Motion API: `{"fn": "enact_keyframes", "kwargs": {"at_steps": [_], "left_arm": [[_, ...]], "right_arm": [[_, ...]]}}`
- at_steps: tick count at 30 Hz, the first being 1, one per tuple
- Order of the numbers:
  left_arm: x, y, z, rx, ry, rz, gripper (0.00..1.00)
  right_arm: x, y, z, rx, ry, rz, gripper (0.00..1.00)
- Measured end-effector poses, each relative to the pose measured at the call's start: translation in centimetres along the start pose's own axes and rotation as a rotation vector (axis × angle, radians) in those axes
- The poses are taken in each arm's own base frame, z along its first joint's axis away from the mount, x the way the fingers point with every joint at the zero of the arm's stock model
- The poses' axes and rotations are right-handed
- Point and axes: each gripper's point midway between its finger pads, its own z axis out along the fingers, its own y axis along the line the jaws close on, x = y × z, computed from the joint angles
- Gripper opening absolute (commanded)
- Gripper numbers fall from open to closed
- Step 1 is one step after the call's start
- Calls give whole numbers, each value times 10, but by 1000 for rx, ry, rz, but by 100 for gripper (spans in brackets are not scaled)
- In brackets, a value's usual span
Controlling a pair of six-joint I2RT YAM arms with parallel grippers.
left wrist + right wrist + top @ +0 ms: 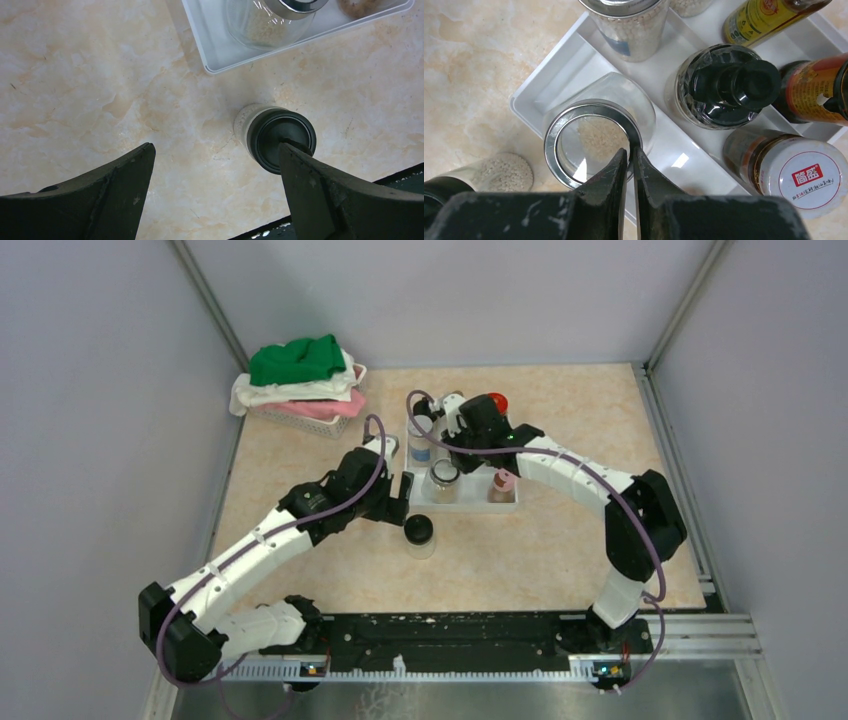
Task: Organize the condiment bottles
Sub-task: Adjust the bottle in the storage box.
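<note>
Nearest the arms, the black-cap jar stands upright on the table, just in front of the tray and not yet in it. The left claw hangs over it with jaws spread wide and empty, but off-centre: the right finger overlaps the cap's edge while the left one is well clear. The likely job is to pick this straggler up, so the claw should slide toward the jar until the cap sits midway, drop below the cap onto the glass and only then close, or the jar may tip. Beyond that, the right claw has its jaws pressed nearly together at the rim of the silver-lid jar in the tray's front row; whether it pinches that rim cannot be told. Its wrist view shows what the overhead view buries under the arm: the nozzle bottle, the white-red cap jar and the amber bottle packed behind. Only the overhead view shows both arms converging on the tray and, far left, the basket of folded cloths.
</note>
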Motion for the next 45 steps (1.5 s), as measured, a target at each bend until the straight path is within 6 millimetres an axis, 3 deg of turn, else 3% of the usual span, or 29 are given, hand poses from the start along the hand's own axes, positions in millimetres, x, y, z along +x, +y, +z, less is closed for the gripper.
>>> {"fn": "enact_keyframes", "kwargs": {"at_steps": [13, 24, 30, 38, 45], "left_arm": [[5, 1, 2, -4, 11, 1, 99], [6, 1, 2, -4, 14, 0, 99], [6, 1, 2, -4, 14, 0, 99], [6, 2, 2, -5, 14, 0, 99], [7, 2, 3, -6, 17, 0, 99]], "right_arm": [[3, -7, -1, 46, 2, 24, 9], [27, -19, -15, 124, 50, 25, 10], [28, -16, -15, 110, 53, 25, 10], [9, -3, -7, 46, 31, 19, 9], [-15, 25, 9, -31, 9, -16, 10]]}}
